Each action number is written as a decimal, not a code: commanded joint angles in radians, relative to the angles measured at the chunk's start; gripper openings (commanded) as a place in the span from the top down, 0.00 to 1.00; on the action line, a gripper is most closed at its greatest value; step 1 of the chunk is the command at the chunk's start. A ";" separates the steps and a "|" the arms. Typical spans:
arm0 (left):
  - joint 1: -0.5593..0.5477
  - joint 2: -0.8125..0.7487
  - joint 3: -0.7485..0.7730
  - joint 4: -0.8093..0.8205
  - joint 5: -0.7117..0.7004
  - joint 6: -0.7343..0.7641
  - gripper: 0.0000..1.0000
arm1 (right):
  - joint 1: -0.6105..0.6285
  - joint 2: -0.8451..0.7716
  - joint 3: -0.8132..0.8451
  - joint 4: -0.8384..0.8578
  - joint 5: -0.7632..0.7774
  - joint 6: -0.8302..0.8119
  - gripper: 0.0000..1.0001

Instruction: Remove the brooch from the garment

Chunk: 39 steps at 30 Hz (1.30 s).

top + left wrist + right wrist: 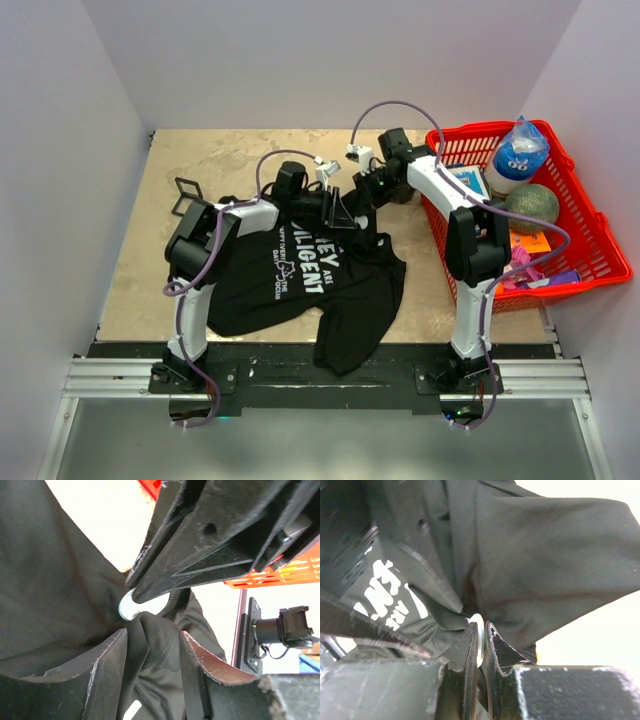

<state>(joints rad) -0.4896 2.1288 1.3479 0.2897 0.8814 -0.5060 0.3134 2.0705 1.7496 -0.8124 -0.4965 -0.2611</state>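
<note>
The garment (300, 280), a black T-shirt with white lettering, lies spread on the table. Both grippers meet above its upper edge. My right gripper (483, 630) is shut on the brooch (479, 630), a small round silvery disc that sits edge-on between its fingers, against a bunched fold of shirt. The left wrist view shows the same disc (129, 607) under the right gripper's fingers (200, 555). My left gripper (152, 635) stands open, its two fingers either side of a raised fold of the garment (150, 670). From above, the brooch shows as a white disc by the gripper tips.
A small black open-frame piece (187, 195) lies on the table left of the shirt, apart from it. A red basket (600, 250) at the right holds a water bottle (517, 155), a green ball (532, 205) and other items. Walls enclose three sides.
</note>
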 commanded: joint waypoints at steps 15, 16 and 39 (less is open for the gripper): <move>0.095 0.066 -0.018 0.291 0.281 -0.050 0.49 | -0.036 -0.069 -0.050 0.085 -0.327 -0.047 1.00; 0.095 0.071 -0.021 0.317 0.298 -0.068 0.49 | -0.036 -0.069 -0.047 0.105 -0.327 -0.023 1.00; 0.086 0.280 -0.021 1.103 0.346 -0.700 0.54 | -0.030 -0.078 -0.065 0.099 -0.187 -0.030 1.00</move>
<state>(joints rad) -0.4019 2.4481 1.3094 1.2694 1.2472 -1.2701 0.2810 2.0090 1.6764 -0.7120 -0.7692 -0.2722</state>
